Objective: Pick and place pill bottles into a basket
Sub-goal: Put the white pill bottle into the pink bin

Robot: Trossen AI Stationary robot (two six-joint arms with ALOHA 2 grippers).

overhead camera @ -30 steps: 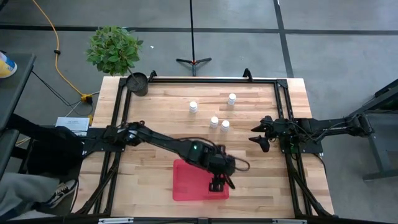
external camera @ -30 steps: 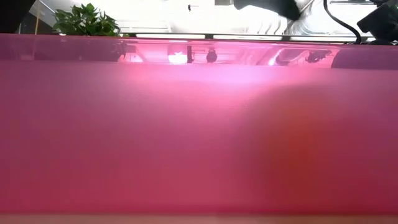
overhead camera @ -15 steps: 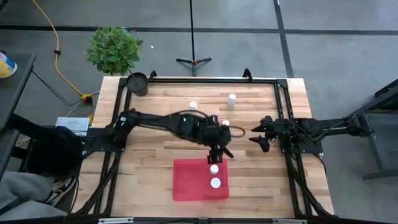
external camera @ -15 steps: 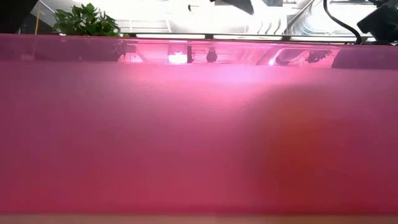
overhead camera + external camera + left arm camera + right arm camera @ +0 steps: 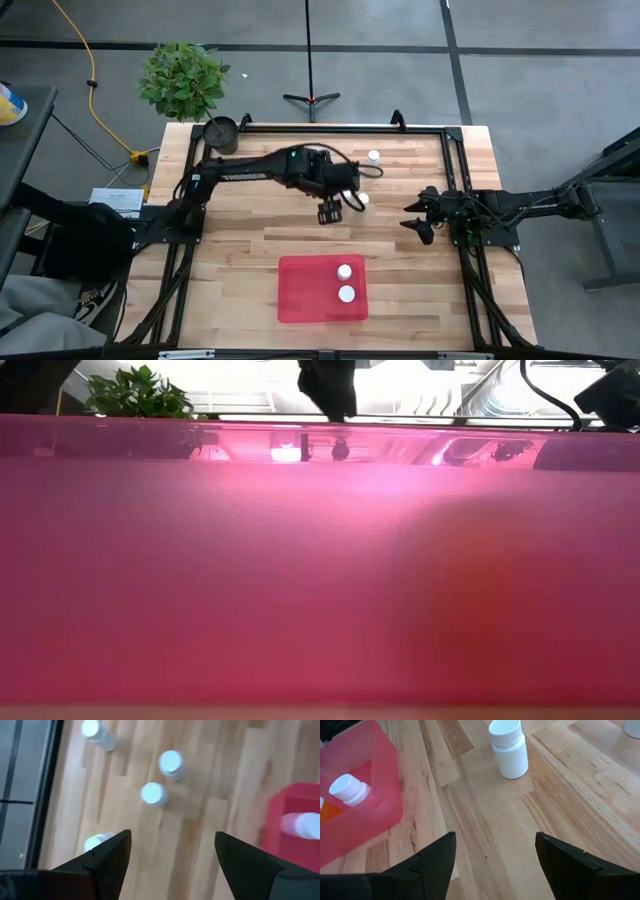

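Note:
The red tray lies near the table's front edge. Two white-capped bottles stand in its right part. In the right wrist view the tray holds a white bottle and an orange-amber body. My left gripper hangs open and empty above the table's middle, over the loose bottles. Its wrist view shows several of them standing on the wood. In the high view three loose bottles show. My right gripper waits open at the right.
A small dark pot stands at the far left corner, with a green plant behind the table. A black frame runs around the work area. The tray's red wall fills the low view. One loose bottle stands ahead of my right gripper.
My left gripper has risen from the tray's right part and gone toward the far edge, to above the loose bottles. Two bottles now stand uncovered in the tray. My right arm has kept still.

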